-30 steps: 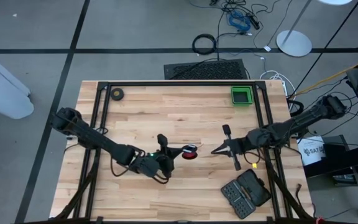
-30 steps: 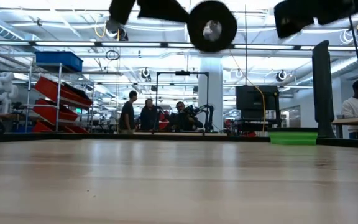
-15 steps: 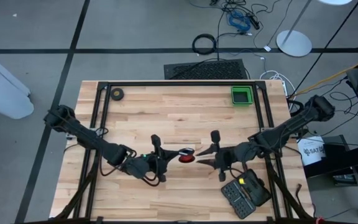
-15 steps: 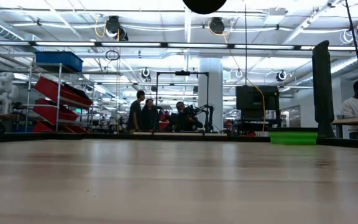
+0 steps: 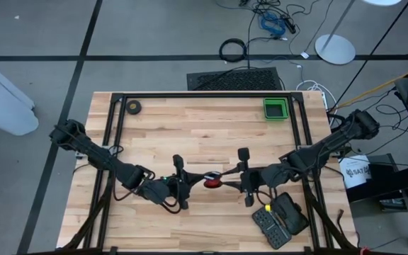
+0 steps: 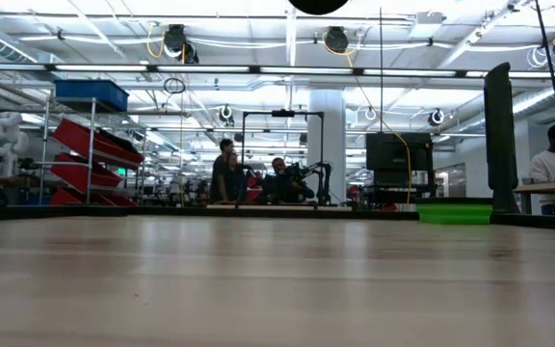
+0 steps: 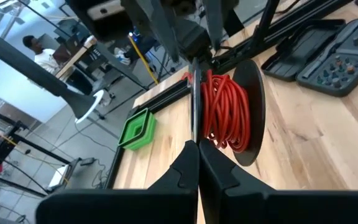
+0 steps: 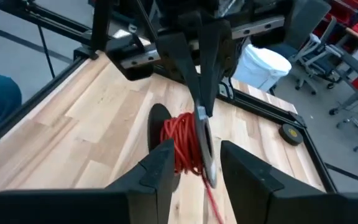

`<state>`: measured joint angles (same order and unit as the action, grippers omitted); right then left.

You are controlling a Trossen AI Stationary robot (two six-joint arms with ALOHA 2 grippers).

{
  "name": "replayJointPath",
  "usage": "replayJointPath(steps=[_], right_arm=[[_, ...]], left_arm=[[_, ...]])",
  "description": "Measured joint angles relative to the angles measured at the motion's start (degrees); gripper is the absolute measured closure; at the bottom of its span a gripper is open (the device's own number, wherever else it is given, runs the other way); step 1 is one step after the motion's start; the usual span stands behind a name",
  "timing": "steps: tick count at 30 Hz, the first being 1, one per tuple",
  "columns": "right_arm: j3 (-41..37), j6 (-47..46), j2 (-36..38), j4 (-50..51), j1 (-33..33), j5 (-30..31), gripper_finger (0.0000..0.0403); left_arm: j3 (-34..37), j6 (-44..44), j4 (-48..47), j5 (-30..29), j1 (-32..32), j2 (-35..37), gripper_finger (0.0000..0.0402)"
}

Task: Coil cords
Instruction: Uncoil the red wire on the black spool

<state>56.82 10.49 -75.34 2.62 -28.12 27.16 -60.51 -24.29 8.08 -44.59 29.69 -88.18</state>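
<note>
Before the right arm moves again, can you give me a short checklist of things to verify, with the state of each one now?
1. Left gripper holds the spool of red wire: ok, fingers shut on its flange.
2. Right gripper ready to take it: ok, fingers open on either side of the spool.
3. Spool lifted off the table: ok, the low view shows only bare wood.
4. Wire fully wound: not ok, one loose strand hangs down.
5. Bit case clear of the right arm: cannot tell, it lies just below.

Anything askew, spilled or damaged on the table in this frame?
Nothing looks spilled or damaged. The only oddity: the red cord spool is not lying flat but is held on edge by its rim in the left end effector, and the bit case lies open near the table's front edge.
</note>
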Motion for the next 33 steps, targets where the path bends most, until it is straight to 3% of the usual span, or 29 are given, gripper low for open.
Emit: replayJointPath(steps=[10,19,25,33], right_arm=[[0.02,0.64,1.30,0.38,-0.32,0.20,0.0284],[0.02,-3.13,3.41,9.67,-2.16,0.12,0.0284],[0.02,-3.66,3.14,8.54,-1.90,0.77,0.0285],[0.02,-3.42,3.14,8.50,-2.18,2.58,0.0310]], left_arm=[[0.00,-0.01,0.18,0.63,0.40,0.02,0.0402],[-0.01,-0.02,0.56,0.65,1.62,2.37,0.0402],[-0.02,-0.20,0.26,0.65,3.07,3.51,0.0402],[-0.02,-0.35,-0.26,-0.01,3.08,3.58,0.0402]])
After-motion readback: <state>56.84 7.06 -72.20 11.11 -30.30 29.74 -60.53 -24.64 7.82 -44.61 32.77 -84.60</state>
